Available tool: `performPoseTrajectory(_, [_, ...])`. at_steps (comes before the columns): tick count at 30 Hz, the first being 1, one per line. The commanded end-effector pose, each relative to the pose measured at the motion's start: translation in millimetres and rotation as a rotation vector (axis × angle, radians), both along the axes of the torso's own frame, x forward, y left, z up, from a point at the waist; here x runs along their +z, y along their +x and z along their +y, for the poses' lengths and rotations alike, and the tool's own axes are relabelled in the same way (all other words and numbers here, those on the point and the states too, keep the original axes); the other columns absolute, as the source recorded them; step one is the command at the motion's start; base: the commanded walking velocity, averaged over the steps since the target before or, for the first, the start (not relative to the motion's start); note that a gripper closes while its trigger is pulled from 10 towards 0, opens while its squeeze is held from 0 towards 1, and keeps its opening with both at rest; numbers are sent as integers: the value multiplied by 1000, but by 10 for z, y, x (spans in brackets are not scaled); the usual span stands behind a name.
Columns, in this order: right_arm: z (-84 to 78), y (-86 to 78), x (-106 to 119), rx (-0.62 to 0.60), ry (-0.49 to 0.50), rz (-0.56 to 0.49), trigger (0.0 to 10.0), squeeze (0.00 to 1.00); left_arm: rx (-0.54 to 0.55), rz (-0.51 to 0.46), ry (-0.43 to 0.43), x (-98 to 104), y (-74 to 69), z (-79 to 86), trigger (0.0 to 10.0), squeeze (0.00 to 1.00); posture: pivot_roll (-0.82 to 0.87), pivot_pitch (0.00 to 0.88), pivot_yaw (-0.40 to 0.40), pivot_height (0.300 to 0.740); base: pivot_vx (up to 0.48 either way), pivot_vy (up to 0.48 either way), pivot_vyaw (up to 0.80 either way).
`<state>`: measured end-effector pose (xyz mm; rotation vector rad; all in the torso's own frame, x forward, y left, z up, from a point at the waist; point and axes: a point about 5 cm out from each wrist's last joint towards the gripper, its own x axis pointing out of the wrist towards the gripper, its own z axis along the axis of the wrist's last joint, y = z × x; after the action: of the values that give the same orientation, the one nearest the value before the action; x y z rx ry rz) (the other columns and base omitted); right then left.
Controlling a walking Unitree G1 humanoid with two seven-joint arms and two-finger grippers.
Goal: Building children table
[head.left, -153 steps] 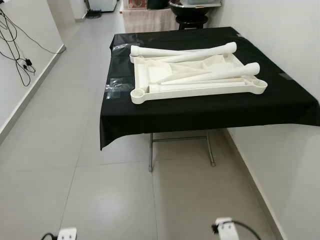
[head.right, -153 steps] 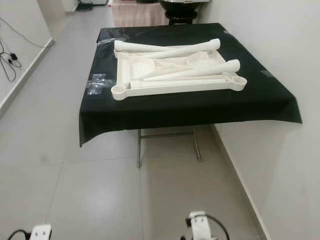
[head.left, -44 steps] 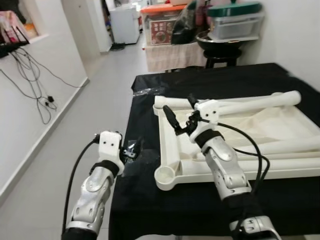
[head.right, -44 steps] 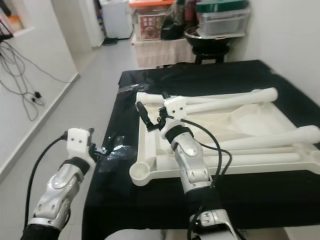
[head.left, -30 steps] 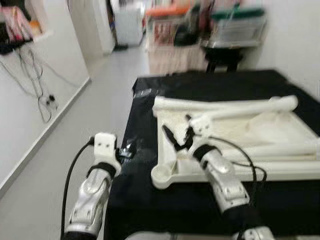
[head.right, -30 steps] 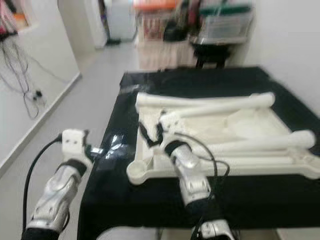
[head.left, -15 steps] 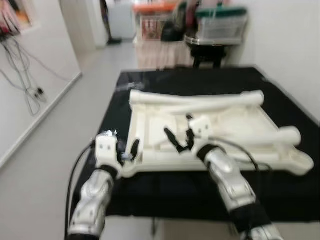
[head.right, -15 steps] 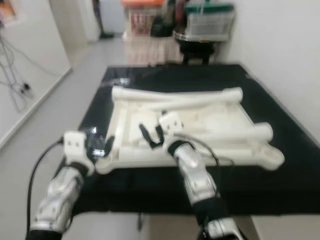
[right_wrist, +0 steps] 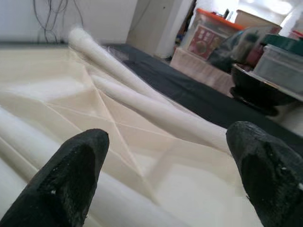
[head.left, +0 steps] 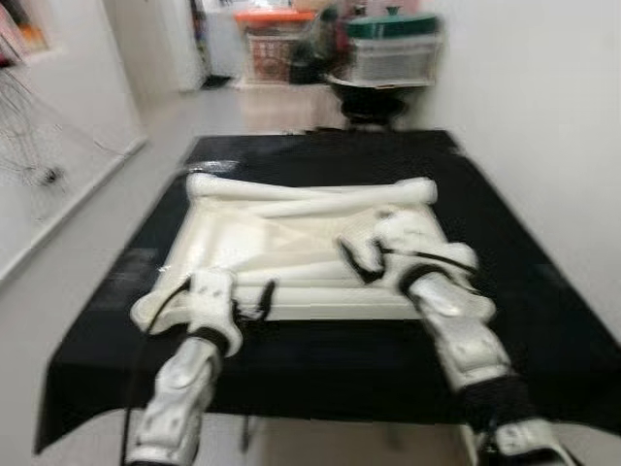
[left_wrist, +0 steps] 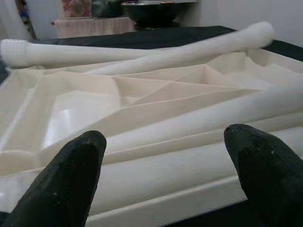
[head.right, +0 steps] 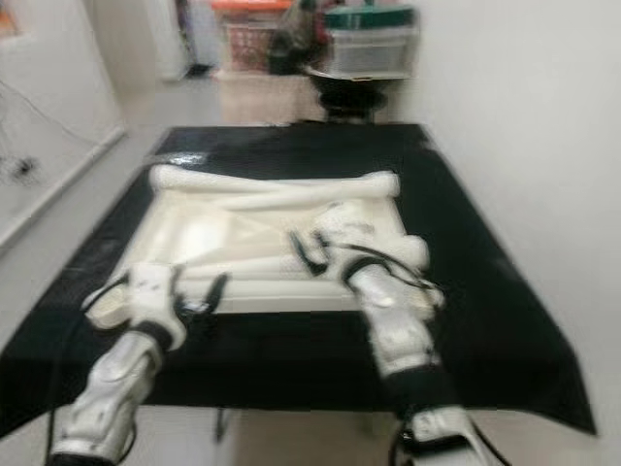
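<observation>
A black-covered table (head.left: 543, 320) stands against a white wall, storage bins (head.left: 393, 49) behind it. On it lies the upturned cream tabletop (head.left: 209, 243), with loose legs (head.left: 320, 199) resting across its ribbed underside. Within the last 1.5 s the camera has swung from the table's left corner to face its near edge squarely, motion blur persisting. The left gripper (left_wrist: 165, 175), jaws spread wide and empty, frames the tabletop's near rim between its fingers. The right gripper (right_wrist: 161, 175), likewise released, hangs over the tabletop with 2 legs beyond its fingertips. Judged stage: approach complete, no leg yet grasped.
</observation>
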<state>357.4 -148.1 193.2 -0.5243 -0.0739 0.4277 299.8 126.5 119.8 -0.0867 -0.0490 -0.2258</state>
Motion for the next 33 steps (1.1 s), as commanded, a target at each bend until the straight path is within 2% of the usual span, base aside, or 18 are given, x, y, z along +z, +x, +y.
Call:
performPoseTrajectory(1, [59,55,83,64,-117,34,10000,0,6,26,28,-49,-17,38,10000,0,-55,0,51,740,0,0,0])
performPoseTrajectory(4, [68,94,141,87,-157,44,10000,0,-7,35,41,-69,-27,27,10000,0,-54,0,51,740,0,0,0])
performPoseTrajectory(6, [107,233,309,154,-251,157,10000,0,-48,45,77,-98,-58,-18,10000,0,-49,2,46,740,0,0,0])
performPoseTrajectory(7, [107,233,309,154,-251,157,10000,0,-48,45,77,-98,-58,-18,10000,0,-49,2,46,740,0,0,0])
performPoseTrajectory(9, [126,308,391,213,-327,290,10000,0,-71,42,94,-105,-75,-50,10000,0,-42,6,37,740,0,0,0])
performPoseTrajectory(10, [126,308,391,213,-327,290,10000,0,-71,42,94,-105,-75,-50,10000,0,-42,6,37,740,0,0,0])
performPoseTrajectory(12, [161,360,419,247,-365,401,10000,0,-77,40,98,-106,-81,-65,10000,0,-37,9,30,740,0,0,0])
performPoseTrajectory(14, [186,404,416,236,-425,474,10000,0,-78,38,98,-105,-88,-76,10000,0,-30,13,24,740,0,0,0])
performPoseTrajectory(17, [187,416,381,221,-447,531,10000,0,-79,37,99,-105,-94,-81,10000,0,-25,15,20,740,0,0,0])
performPoseTrajectory(19, [172,440,300,169,-501,627,10000,0,-83,34,105,-102,-112,-93,10000,0,-24,25,15,740,0,0,0])
performPoseTrajectory(23, [160,455,285,132,-517,650,10000,0,-85,33,107,-99,-121,-100,10000,0,-26,30,16,740,0,0,0])
performPoseTrajectory(27, [64,491,289,19,-542,683,10000,0,-92,31,105,-93,-159,-139,10000,0,-30,46,10,740,0,0,0])
performPoseTrajectory(33, [0,489,283,-5,-570,721,10000,0,-92,29,99,-84,-178,-158,10000,0,-33,51,9,740,0,0,0])
